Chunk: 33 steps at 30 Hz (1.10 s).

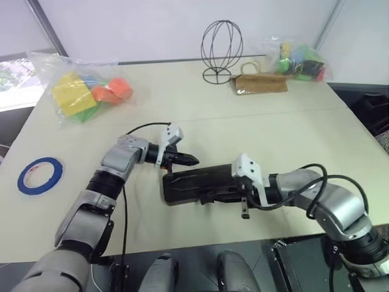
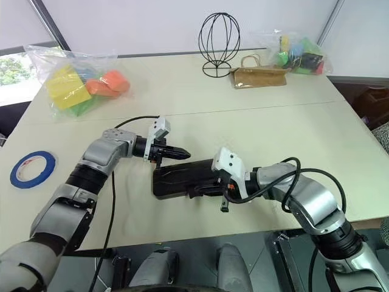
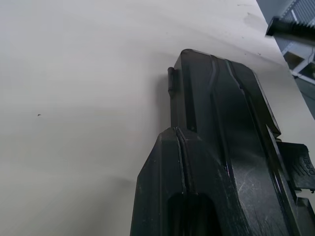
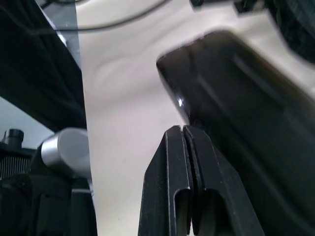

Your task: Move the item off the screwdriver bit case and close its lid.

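Flanking 1 case (image 1: pixel 194 184): 2 grippers (both closed) (image 1: pixel 187 160) (image 2: pixel 209 186).

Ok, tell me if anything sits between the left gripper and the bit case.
Nothing visible does. The left gripper is shut, its tips just above the far edge of the screwdriver bit case, with only bare table beyond that edge.

I see a dark, almost black screwdriver bit case (image 1: pixel 197 185) between my two hands. My left gripper (image 1: pixel 188 160) has black fingers on a white and silver wrist. My right gripper (image 4: pixel 186 135) has black fingers too. The table (image 1: pixel 292 128) under my hands is pale cream. Far out past my left hand lies a blue tape ring (image 1: pixel 40 175). Beyond it sits a clear bag (image 1: pixel 85 91) with yellow, orange and green blocks. A black wire stand (image 1: pixel 221 52) stands past my right hand.
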Available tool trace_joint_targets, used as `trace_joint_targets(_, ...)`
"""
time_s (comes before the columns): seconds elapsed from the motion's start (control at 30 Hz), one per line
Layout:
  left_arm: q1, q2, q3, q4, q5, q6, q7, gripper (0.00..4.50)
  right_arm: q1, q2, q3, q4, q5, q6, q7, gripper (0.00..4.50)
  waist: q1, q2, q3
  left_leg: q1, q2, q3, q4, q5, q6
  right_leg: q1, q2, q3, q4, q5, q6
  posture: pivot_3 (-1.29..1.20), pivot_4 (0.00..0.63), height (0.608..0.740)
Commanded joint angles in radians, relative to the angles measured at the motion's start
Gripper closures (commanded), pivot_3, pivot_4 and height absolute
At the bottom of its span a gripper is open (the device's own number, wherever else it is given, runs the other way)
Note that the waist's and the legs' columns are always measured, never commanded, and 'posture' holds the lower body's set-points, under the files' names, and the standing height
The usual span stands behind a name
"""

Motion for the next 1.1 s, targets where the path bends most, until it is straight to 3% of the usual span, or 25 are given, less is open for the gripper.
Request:
trace_joint_targets(0.03, 0.003, -0.006, 0.006, -0.006, 0.013, -0.018, -0.003, 4.5, 0.002, 0.009, 0.02, 0.008, -0.033, -0.036, -0.013, 4.46, -0.001, 0.0, 0.0, 0.0, 0.0, 0.0, 0.0, 0.0, 0.0, 0.0, 0.0, 0.0, 0.0, 0.0, 0.0, 0.0, 0.15, 0.74)
trace_joint_targets(0.3, 0.026, -0.016, 0.003, -0.007, 0.044, -0.032, 0.002, 4.5, 0.008, 0.061, 0.06, 0.091, -0.124, -0.081, -0.076, 4.46, -0.002, 0.0, 0.0, 0.0, 0.0, 0.0, 0.001, -0.001, 0.001, 0.0, 0.0, 0.0, 0.001, 0.0, 0.0, 0.0, 0.15, 0.74)
trace_joint_targets(1.1, 0.113, -0.026, -0.072, 0.061, 0.159, -0.197, 0.006, 4.5, 0.046, 0.138, 0.082, 0.054, -0.207, -0.053, -0.193, 4.46, -0.004, -0.002, -0.005, 0.007, 0.0, -0.001, 0.002, -0.005, 0.009, 0.008, 0.001, 0.0, 0.001, 0.0, 0.0, 0.0, 0.15, 0.74)
